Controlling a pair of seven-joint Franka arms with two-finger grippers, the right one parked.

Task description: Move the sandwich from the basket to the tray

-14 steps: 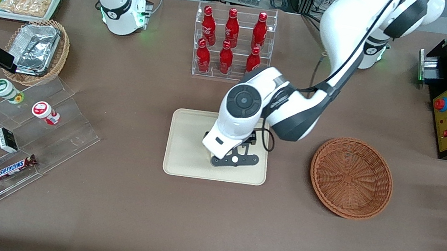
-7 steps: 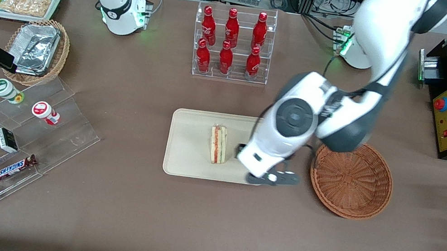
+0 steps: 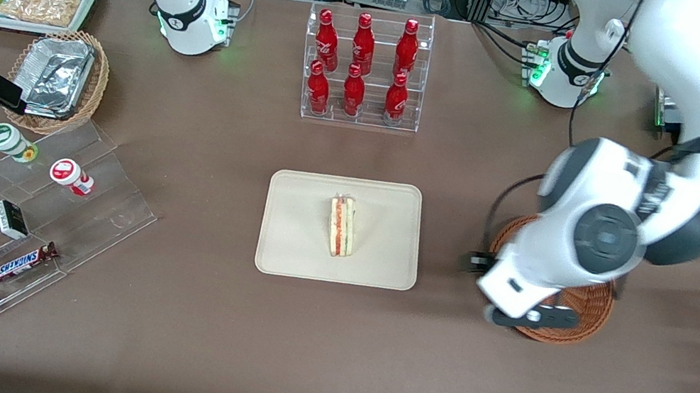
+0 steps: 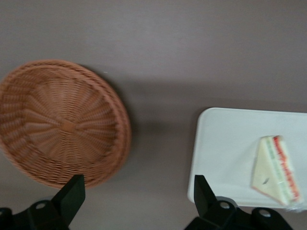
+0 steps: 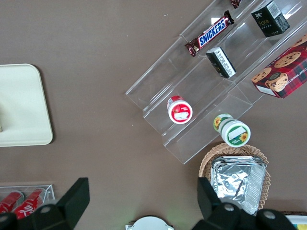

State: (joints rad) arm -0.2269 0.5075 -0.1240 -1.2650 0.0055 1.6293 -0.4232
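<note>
One sandwich (image 3: 341, 227) is laid on the tray (image 3: 291, 244); the gripper (image 4: 136, 203), fingers spread and empty, is held above the basket (image 3: 580, 320).

In the front view, the left arm's white wrist housing covers much of the basket (image 3: 588, 318), leaving only its rim nearest the camera and one side exposed; the hand (image 3: 519, 320) sits beneath that housing above the basket's edge, its fingers still showing. In the left wrist view the picture's edge cuts off the basket (image 4: 62, 122), the tray (image 4: 225, 143) and one corner of the sandwich (image 4: 276, 167), all softly blurred. In the right wrist view only one end of the tray (image 5: 24, 105) shows.
</note>
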